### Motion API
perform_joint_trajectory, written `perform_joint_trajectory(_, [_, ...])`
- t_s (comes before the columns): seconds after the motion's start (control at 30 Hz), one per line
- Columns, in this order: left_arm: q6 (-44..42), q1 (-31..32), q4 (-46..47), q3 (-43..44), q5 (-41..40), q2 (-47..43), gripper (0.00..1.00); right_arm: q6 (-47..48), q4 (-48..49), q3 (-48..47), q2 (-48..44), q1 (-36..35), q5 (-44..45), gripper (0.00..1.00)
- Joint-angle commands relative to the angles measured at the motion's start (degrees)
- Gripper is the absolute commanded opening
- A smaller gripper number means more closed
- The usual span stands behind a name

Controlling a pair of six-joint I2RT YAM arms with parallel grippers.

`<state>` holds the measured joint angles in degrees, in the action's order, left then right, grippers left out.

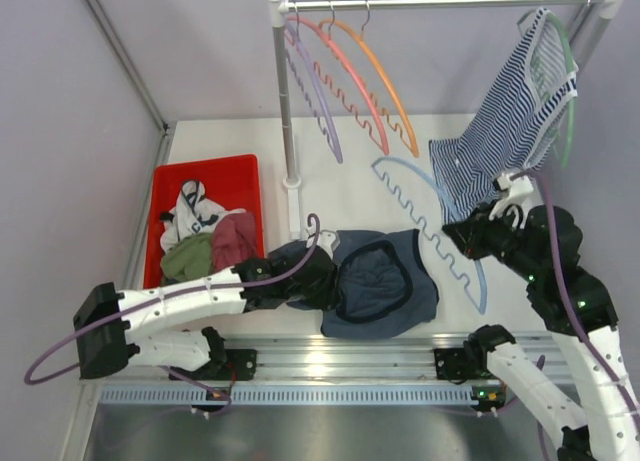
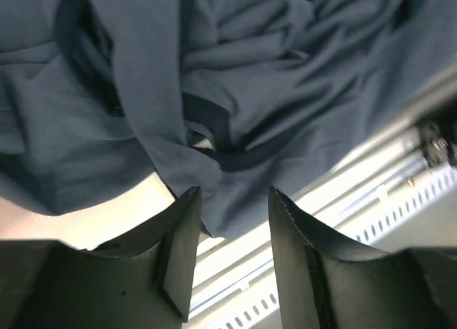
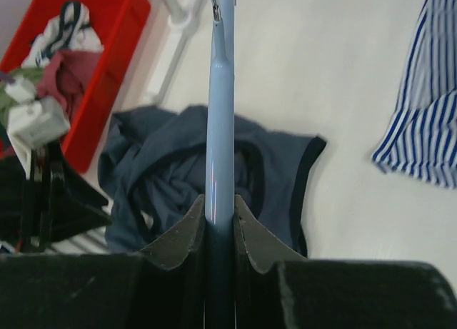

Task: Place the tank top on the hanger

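Note:
The dark slate-blue tank top (image 1: 385, 281) lies crumpled on the table near the front edge. My left gripper (image 1: 328, 273) is at its left side. In the left wrist view its jaws stand open (image 2: 234, 193), and a corner of the tank top (image 2: 235, 129) lies just beyond and between the tips. The light-blue hanger (image 1: 410, 162) lies slanted to the right of the tank top. My right gripper (image 1: 463, 234) is shut on it. The right wrist view shows both fingers pressed on the hanger (image 3: 220, 93) at the gripper (image 3: 220, 204), with the tank top (image 3: 164, 165) below.
A red bin (image 1: 165, 196) of clothes stands at the left. The rack pole (image 1: 288, 131) carries purple, pink and orange hangers. A striped top (image 1: 505, 121) on a green hanger hangs at the back right. An aluminium rail (image 1: 330, 361) runs along the near edge.

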<state>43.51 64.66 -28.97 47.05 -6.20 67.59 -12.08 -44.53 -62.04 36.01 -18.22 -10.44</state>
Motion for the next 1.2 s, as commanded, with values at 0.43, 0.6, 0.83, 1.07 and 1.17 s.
perform_joint_trajectory(0.43, [-2.7, 3.2, -4.8, 15.2, -17.3, 12.1, 0.42, -4.6, -6.8, 9.9, -9.1, -0.2, -6.9, 0.0])
perform_joint_trajectory(0.6, [-2.2, 3.4, -10.0, 17.6, -19.2, 17.3, 0.38, -4.3, -7.7, 8.1, -8.4, -0.2, -5.6, 0.0])
perform_joint_trajectory(0.83, [-2.9, 4.2, -12.1, 17.5, -21.5, 20.6, 0.5, -3.6, -9.3, 5.4, -7.4, -0.3, -5.8, 0.0])
perform_joint_trajectory(1.07, [-4.6, 4.2, -12.0, 17.4, -25.4, 22.8, 0.45, -1.5, -15.0, -0.9, -2.9, -0.3, -7.6, 0.0])
perform_joint_trajectory(1.17, [-5.4, 3.9, -11.6, 17.3, -26.0, 22.8, 0.23, -0.2, -16.5, -3.9, -0.3, -0.3, -7.6, 0.0])
